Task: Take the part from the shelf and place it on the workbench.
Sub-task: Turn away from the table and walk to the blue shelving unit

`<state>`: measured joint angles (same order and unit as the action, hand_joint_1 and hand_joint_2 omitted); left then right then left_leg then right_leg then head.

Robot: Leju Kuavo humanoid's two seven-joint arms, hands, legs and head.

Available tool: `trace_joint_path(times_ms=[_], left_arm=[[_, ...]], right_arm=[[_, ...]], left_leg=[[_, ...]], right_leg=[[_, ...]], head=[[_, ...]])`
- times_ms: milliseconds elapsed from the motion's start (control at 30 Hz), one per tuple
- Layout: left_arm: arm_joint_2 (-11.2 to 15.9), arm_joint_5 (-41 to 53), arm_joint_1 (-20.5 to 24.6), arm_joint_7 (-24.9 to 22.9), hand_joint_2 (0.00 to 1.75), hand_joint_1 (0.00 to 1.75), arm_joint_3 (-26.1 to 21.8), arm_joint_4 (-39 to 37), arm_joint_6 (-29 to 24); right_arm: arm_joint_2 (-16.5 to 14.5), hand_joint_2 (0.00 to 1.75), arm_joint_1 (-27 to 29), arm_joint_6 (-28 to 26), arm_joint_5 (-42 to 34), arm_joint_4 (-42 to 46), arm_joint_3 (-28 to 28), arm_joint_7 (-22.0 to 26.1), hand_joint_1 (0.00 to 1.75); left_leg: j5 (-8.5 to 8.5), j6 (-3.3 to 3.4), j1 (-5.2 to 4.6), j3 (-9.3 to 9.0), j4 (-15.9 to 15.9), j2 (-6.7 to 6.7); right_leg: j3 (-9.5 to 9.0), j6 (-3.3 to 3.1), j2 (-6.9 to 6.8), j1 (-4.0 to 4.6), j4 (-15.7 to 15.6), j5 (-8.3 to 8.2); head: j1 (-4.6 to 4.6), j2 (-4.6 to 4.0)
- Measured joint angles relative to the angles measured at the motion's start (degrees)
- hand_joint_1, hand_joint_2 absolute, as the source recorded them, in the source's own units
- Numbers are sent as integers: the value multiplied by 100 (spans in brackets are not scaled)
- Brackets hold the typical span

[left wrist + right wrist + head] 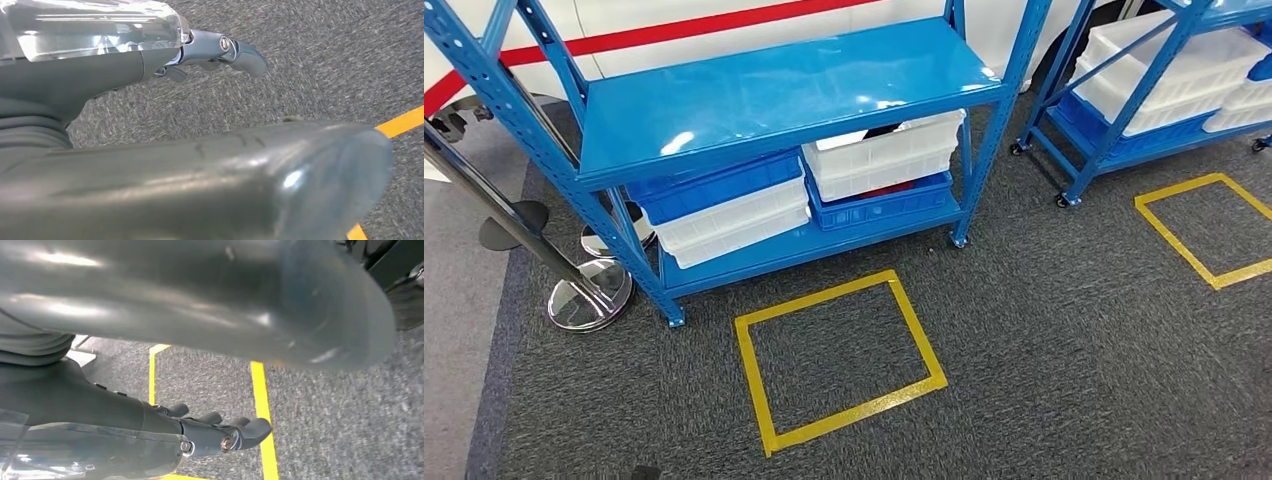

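From the head view, a blue metal shelf (784, 95) stands on dark grey carpet (1064, 340), its upper deck bare and glossy, its lower deck holding stacked bins: a blue bin over a white bin (729, 225) on the left side, and a white bin (884, 155) over a blue bin (879, 205) on the right side. Something dark and something red show at the edges of that right-hand white bin, too hidden to identify, so the part cannot be told for certain. A yellow tape square (839, 360) marks the carpet just in front of the shelf; a second blue shelf (1144, 90) with white bins stands to the right, with another yellow square (1209, 230) near it. Chrome stanchion bases (589, 295) sit at the left by a lighter grey floor. In the left wrist view, the left robot hand (210, 55) hangs over carpet, fingers loosely apart and holding nothing, yellow tape nearby. In the right wrist view, the right robot hand (220, 432) hangs likewise, fingers extended, empty, above yellow tape lines on the carpet.
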<state>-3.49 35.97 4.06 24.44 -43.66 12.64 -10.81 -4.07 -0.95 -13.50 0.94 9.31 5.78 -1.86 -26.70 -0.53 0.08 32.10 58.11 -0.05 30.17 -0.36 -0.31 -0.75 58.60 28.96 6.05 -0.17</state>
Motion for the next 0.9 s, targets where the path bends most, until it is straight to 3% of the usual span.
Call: trace_joint_path(times_ms=[67, 133, 233, 267, 300, 333, 400, 467, 567, 633, 700, 767, 800, 833, 900], left_arm=[[1, 4, -15, -11, 0, 0, 8, -1, -2], [1, 5, -20, -27, 0, 0, 9, -1, -6], [1, 2, -16, -66, 0, 0, 9, -1, -17], [1, -2, -19, -83, 0, 0, 9, -1, -21], [1, -5, -22, -98, 0, 0, 8, -1, -27], [1, -9, -27, -110, 0, 0, 8, -1, -31], [1, -13, -38, -129, 0, 0, 8, -2, -36], [2, -16, -36, -151, 0, 0, 8, -7, -38], [9, -21, -32, -192, 0, 0, 6, -10, -47], [11, -21, -30, -214, 0, 0, 6, -11, -52], [14, -20, -25, -229, 0, 0, 6, -12, -54], [22, -18, -34, -246, 0, 0, 6, -12, -55], [24, -15, -44, -257, 0, 0, 6, -13, -56], [25, -10, -55, -269, 0, 0, 6, -13, -56], [26, 1, -69, -287, 0, 0, 6, -14, -56]], right_arm=[[-6, 0, -2, 5, 0, 0, -5, 1, 0], [-9, 0, -3, 10, 1, 0, -7, 1, 0], [-10, 0, -3, 24, 9, 0, -8, 3, 0], [-10, 0, 0, 29, 15, 0, -8, 4, 0], [-10, 0, 3, 33, 24, 0, -8, 5, 0], [-10, 0, 10, 39, 31, 0, -8, 6, 0], [-9, 0, 25, 51, 42, -1, -7, 10, 0], [-7, 0, 27, 64, 56, -5, -6, 20, 0], [-12, 0, 22, 84, 97, -9, -5, 35, 0], [-26, 0, 29, 93, 118, -9, -4, 40, 0], [-33, 0, 28, 98, 128, -9, -3, 53, 0], [-32, 0, 27, 102, 133, -9, -3, 71, 0], [-33, 0, 29, 105, 133, -9, -3, 78, 0], [-34, 0, 30, 109, 133, -9, -3, 81, 0], [-40, 0, 36, 116, 128, -9, -3, 83, 0]], left_leg=[[-11, 90, 7, -37, -63, -12], [-13, 173, 27, -120, -113, -26], [-53, 230, 13, -179, -127, -30], [-76, 233, 2, -199, -125, -32], [-103, 231, -6, -231, -123, -37], [-135, 223, -11, -278, -122, -46], [-213, 192, -11, -384, -123, -61], [-283, 135, -17, -425, -115, -61], [-338, 42, -32, -478, -85, -51], [-398, -11, -27, -437, 135, -41], [-607, -69, 0, -101, 765, -29], [-874, -115, 21, 378, 1460, -26], [-901, -125, 28, 533, 1597, -26], [-805, -129, 34, 593, 1531, -26], [-275, -97, 39, 465, 869, -20]], right_leg=[[-18, 70, -6, -8, 42, -11], [57, 96, 0, -14, 281, 126], [621, 126, 17, -17, 1265, 599], [797, 145, 18, -16, 1517, 657], [887, 153, 18, -14, 1589, 605], [867, 140, 18, -9, 1440, 432], [606, 78, 22, 12, 726, -61], [423, 15, 28, 57, 177, -232], [361, -75, 30, 69, 46, -205], [244, -131, 16, 42, 1, -176], [148, -179, 5, 33, -29, -128], [79, -197, 12, 37, -32, -57], [28, -195, 18, 37, -32, -13], [-38, -188, 24, 37, -32, 36], [-185, -163, 25, 38, -35, 144]], head=[[0, 0], [-1, 0], [-2, 0], [-2, 0], [-2, 0], [-2, 0], [-2, 0], [-1, 0], [1, 0], [1, 0], [2, 0], [2, 0], [2, 0], [2, 0], [2, 0]])
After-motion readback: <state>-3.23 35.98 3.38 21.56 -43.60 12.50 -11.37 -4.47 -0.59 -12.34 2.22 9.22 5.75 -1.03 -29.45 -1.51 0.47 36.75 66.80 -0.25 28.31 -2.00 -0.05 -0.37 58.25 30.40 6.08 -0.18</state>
